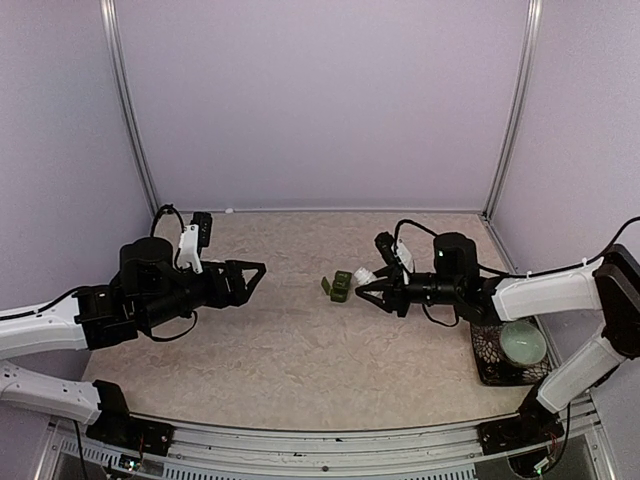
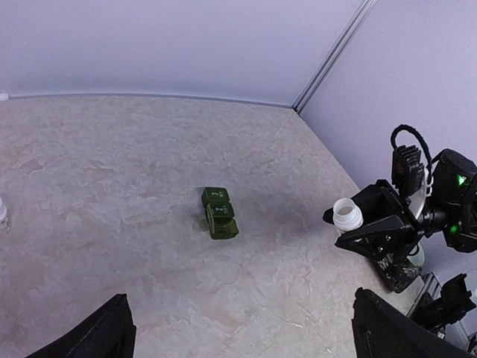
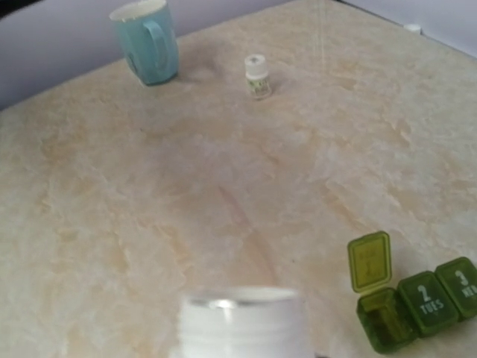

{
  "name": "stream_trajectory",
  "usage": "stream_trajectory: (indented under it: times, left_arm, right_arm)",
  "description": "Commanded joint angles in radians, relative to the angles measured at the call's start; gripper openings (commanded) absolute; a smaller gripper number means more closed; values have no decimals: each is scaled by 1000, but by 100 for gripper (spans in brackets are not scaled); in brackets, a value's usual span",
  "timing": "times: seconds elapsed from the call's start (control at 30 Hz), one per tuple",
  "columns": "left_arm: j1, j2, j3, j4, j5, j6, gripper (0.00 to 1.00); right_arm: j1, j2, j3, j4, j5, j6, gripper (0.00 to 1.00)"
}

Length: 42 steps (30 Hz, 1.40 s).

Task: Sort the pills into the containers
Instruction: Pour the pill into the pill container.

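Right wrist view puts the pill-box strip [image 3: 417, 306] low at the right, out in mid tabletop [image 1: 300, 350], its end lid [image 3: 369, 261] flipped up and that compartment open, the other two shut. Just beside it the right claw [image 1: 366, 287] grips a white bottle [image 3: 242, 324], so this looks like the pouring step. Next call: get the bottle's mouth over the open compartment and tip gently, or pills scatter. Over on the far side the left claw [image 1: 256, 274] hangs wide open, holding nothing. Bare tabletop rings the box, and the mug [image 3: 149, 41] and small bottle [image 3: 257, 74] sit well apart.
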Motion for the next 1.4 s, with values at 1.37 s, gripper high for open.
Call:
stream_trajectory:
  times: [1.37]
  left_arm:
    - [16,-60,-79,24,59,-19,99]
  right_arm:
    - [-63,454,451,-474,116,-229,4]
